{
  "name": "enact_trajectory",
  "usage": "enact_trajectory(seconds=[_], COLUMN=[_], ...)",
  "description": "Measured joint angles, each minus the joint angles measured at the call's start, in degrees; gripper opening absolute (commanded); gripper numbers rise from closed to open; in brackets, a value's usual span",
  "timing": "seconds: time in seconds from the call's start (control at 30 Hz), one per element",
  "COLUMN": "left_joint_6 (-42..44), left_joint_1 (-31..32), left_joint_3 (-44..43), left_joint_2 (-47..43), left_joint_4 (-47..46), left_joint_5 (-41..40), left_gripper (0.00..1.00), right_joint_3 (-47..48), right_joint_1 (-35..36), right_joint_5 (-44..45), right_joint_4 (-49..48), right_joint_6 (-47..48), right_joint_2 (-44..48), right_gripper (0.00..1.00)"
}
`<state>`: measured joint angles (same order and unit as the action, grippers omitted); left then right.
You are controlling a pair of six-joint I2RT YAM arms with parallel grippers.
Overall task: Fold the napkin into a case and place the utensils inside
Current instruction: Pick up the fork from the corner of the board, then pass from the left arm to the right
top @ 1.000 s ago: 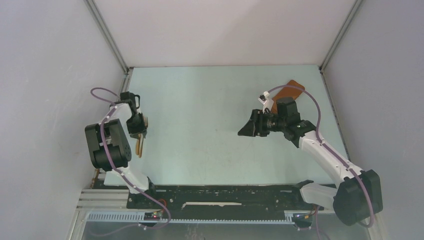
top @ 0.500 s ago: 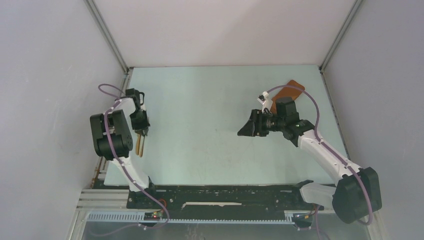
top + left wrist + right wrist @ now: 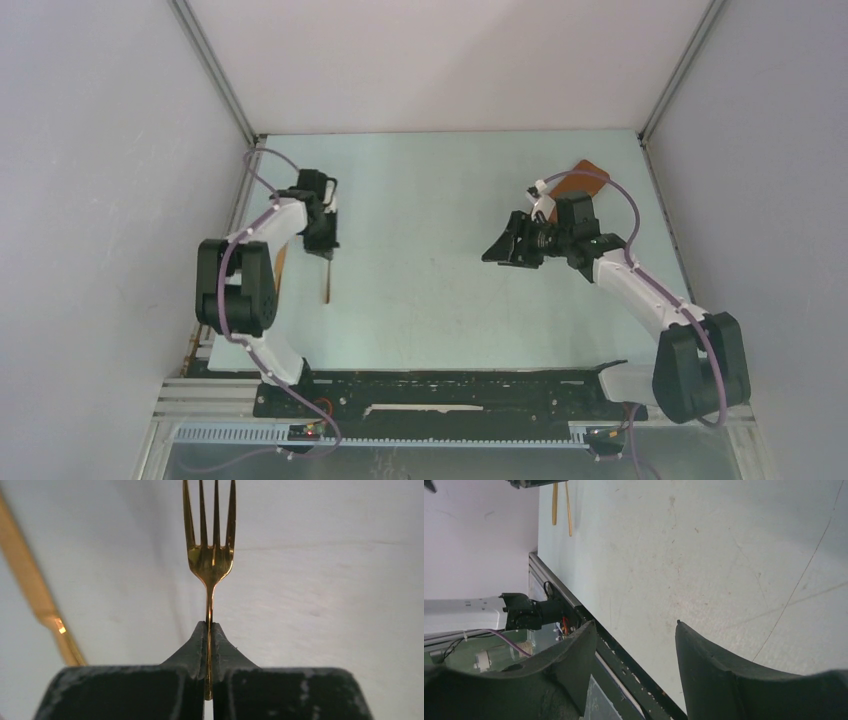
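Observation:
My left gripper [image 3: 323,243] is shut on the handle of a gold-brown fork [image 3: 327,280], held over the left part of the table. In the left wrist view the fork [image 3: 210,555] sticks out of the closed fingertips [image 3: 209,625], tines away from the camera. A second utensil [image 3: 30,580] lies to its left, also in the top view [image 3: 288,265] by the left arm. The rust-orange folded napkin case [image 3: 582,178] lies at the back right, partly behind the right arm. My right gripper [image 3: 497,250] is open and empty above the table's middle right.
The right wrist view shows its open gripper [image 3: 636,630] over the table's near edge rail [image 3: 589,625], with two utensils [image 3: 561,502] far off. Grey walls enclose the table on three sides. The arm bases sit at the near edge.
My left gripper has moved from the table's left edge toward the back and right, carrying the fork along. The right gripper has shifted slightly back and turned.

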<state>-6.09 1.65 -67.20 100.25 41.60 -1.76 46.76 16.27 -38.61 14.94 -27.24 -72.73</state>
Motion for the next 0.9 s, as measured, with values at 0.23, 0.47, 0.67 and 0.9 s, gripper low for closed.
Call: enact_trajectory(seconds=[0.23, 0.47, 0.67, 0.9], left_joint_6=[-9.2, -13.7, -14.9, -15.0], left_joint_1=[21.7, 38.3, 43.3, 46.4], left_joint_3=[1.9, -2.5, -3.5, -3.5], left_joint_2=[-12.4, -13.1, -13.1, -13.1], left_joint_4=[-6.5, -9.0, -10.4, -10.7], left_joint_5=[3.5, 3.9, 5.1, 5.2], left_gripper=[0.0, 0.0, 0.0, 0.0], right_joint_3=[0.0, 0.6, 1.0, 1.0], right_joint_1=[-0.9, -1.2, -0.4, 1.4], right_joint_5=[-7.4, -13.6, -14.3, -13.6], right_joint_4=[-5.6, -14.2, -18.9, -22.3], right_joint_6=[1.4, 1.0, -1.4, -4.6], right_joint_2=[-7.8, -10.1, -10.1, -10.1], right_gripper=[0.62, 0.6, 0.56, 0.53])
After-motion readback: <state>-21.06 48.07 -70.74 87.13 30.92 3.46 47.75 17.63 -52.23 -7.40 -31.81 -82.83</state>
